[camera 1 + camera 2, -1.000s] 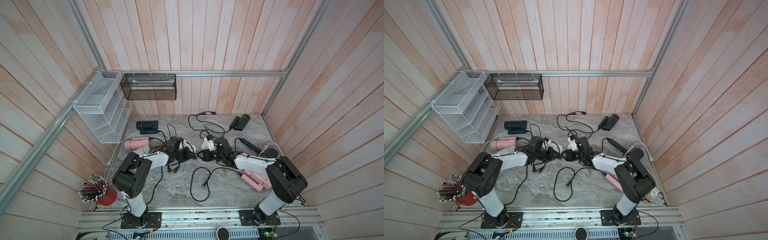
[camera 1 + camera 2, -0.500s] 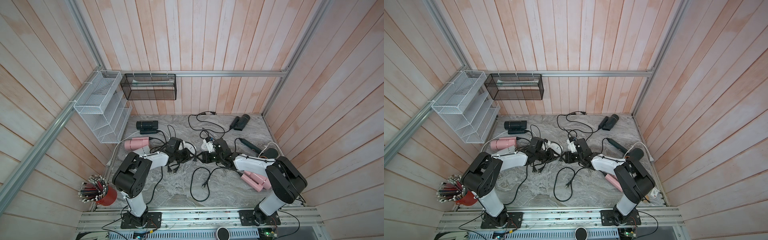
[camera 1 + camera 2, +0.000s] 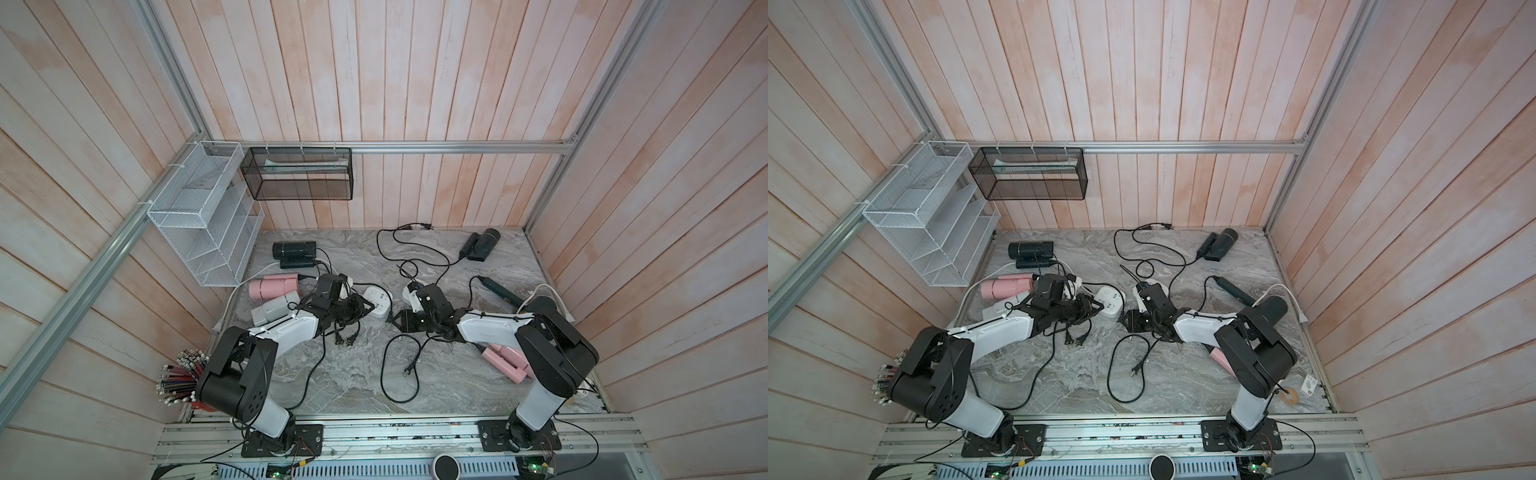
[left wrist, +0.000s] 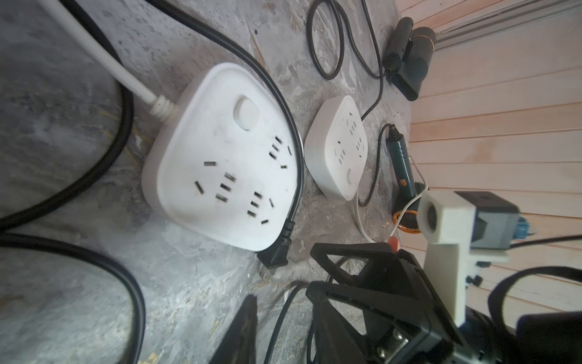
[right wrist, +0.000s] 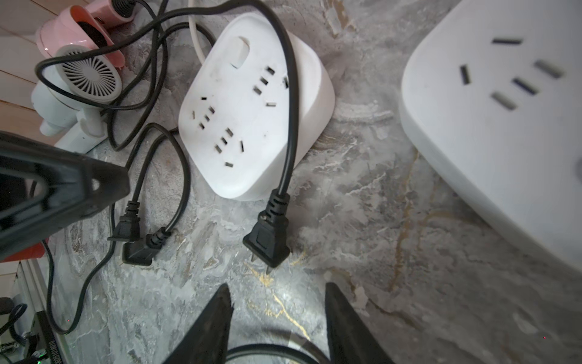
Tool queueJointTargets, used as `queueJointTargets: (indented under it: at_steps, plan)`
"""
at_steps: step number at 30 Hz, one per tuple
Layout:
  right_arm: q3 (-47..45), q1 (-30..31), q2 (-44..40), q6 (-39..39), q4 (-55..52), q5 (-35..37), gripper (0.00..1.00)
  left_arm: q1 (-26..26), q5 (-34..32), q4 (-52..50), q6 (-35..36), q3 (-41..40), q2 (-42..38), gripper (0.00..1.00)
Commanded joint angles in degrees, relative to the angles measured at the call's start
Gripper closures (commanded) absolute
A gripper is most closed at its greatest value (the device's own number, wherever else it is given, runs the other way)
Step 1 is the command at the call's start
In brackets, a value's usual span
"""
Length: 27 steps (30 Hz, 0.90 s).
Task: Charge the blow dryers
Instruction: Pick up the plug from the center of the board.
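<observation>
Several blow dryers lie around the marble table (image 3: 340,374): black (image 3: 293,253), pink (image 3: 272,286) and light grey (image 3: 274,309) at the left, another black one (image 3: 482,245) at the back right, and a pink one (image 3: 505,361) under my right arm. A loose black plug (image 5: 267,242) lies beside a white power strip (image 5: 252,126), its cord draped over the strip. My right gripper (image 5: 278,315) is open just to the right of the plug, holding nothing. My left gripper (image 4: 282,299) faces it, open, with a cord lying on the table between its fingers.
A second white power strip (image 4: 337,148) sits next to the first. Two more loose plugs (image 5: 135,239) lie near my left gripper. A dark teal dryer (image 3: 498,291), a white wire rack (image 3: 199,216), a black mesh basket (image 3: 297,174) and a pencil cup (image 3: 183,382) line the edges.
My left gripper's jaws have opened a little. The right gripper's jaws have narrowed slightly. My left arm has moved to the left and slightly up, and my right arm has come down.
</observation>
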Motion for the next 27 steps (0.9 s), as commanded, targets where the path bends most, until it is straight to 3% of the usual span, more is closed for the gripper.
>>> queueJointTargets:
  at_steps: [1, 27]
  plan:
    - [2.90, 0.44, 1.89, 0.99, -0.60, 0.94, 0.52, 0.16, 0.25, 0.43, 2.52, -1.27, -1.50, 0.67]
    - [9.25, 0.58, 11.05, -1.77, 0.37, -1.41, 0.59, 2.11, 0.55, -0.04, 3.59, -2.22, -3.69, 0.68]
